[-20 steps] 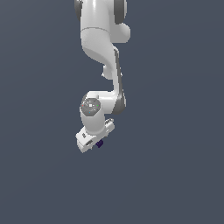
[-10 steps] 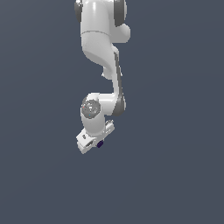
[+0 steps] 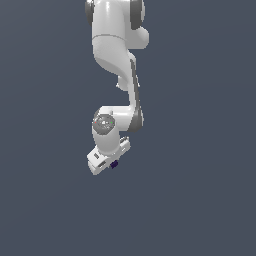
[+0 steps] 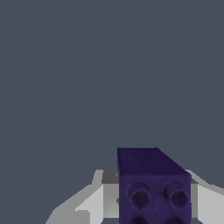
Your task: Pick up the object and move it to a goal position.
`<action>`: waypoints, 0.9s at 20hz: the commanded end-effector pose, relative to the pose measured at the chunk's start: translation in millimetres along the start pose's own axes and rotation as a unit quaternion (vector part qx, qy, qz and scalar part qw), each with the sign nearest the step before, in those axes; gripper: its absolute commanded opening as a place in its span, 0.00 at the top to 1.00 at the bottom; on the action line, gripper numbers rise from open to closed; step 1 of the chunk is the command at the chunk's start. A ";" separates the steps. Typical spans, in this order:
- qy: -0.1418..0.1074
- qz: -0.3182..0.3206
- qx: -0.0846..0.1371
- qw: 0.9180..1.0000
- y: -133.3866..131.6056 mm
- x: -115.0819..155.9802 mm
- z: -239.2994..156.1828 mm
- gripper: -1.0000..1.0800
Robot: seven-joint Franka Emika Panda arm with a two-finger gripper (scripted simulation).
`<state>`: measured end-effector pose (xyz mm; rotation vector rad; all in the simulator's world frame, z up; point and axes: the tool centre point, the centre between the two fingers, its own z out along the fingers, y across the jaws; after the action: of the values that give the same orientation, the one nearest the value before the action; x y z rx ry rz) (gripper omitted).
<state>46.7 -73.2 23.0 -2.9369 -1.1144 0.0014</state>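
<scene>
One purple cube [image 4: 153,183] sits clamped between the hand's [image 3: 111,164] fingers.

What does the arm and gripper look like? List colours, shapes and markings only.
The arm is glossy white with rounded, tubular links and dark grey bands at the joints. One joint has a round grey cap. The gripper is a boxy white block with pale grey fingers. No cables show.

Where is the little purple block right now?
The purple block sits between the gripper's jaws. In the exterior view it is a dark speck below centre, at the gripper's lower edge toward that view's right, under the white arm.
</scene>
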 end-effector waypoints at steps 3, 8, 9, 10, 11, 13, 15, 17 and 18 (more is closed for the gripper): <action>0.000 0.000 0.000 1.000 -0.7 -5.8 -7.3 1.00; 0.000 0.000 0.000 1.000 -3.1 -20.1 -24.2 1.00; 0.000 0.000 0.000 1.000 -3.8 -24.0 -28.8 1.00; 0.000 0.000 0.000 1.000 -4.6 -28.1 -33.6 1.00; 0.000 0.000 0.000 1.000 -5.3 -32.6 -39.0 1.00; 0.000 0.000 0.000 1.000 -7.0 -42.7 -51.0 1.00; 0.000 0.000 0.000 1.000 -8.9 -54.2 -64.7 1.00; 0.000 0.000 -0.001 1.000 -11.0 -66.6 -79.7 1.00; 0.000 0.000 -0.001 1.000 -12.0 -73.0 -87.3 1.00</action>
<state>-7.6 -107.4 98.7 -2.9372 -1.1148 0.0023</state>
